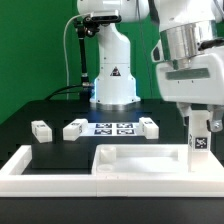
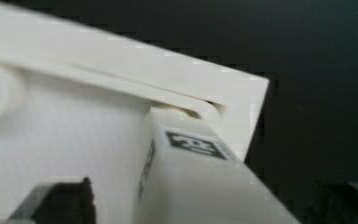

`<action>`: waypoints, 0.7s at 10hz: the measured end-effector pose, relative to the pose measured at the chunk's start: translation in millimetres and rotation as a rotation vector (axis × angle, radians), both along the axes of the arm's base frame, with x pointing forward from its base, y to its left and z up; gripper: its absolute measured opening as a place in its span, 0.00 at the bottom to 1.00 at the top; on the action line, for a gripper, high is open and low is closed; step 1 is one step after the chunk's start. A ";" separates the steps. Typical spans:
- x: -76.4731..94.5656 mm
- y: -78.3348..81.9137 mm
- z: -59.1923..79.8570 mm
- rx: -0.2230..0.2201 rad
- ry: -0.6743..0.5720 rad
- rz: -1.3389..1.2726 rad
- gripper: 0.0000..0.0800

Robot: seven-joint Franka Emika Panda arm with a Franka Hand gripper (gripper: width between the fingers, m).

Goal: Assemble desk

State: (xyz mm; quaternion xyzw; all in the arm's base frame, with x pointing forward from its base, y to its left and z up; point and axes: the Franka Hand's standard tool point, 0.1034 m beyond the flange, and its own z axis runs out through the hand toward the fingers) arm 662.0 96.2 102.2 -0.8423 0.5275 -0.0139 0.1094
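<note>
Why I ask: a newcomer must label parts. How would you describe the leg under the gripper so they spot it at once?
Start at the wide tabletop in the foreground and go to its corner on the exterior view's right, beneath the gripper. There a short square leg stands upright, a black-and-white marker facing the camera. The other legs lie flat on the black table behind.
</note>
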 end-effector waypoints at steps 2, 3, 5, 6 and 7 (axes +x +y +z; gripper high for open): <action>0.1 -0.8 -0.1 -0.017 -0.017 0.103 0.81; 0.1 -1.1 -0.1 -0.027 -0.028 0.167 0.81; 2.5 -6.4 3.2 -0.147 -0.070 0.584 0.81; 3.2 -7.2 4.2 -0.185 -0.084 0.773 0.81; 3.4 -7.4 4.4 -0.201 -0.096 0.912 0.81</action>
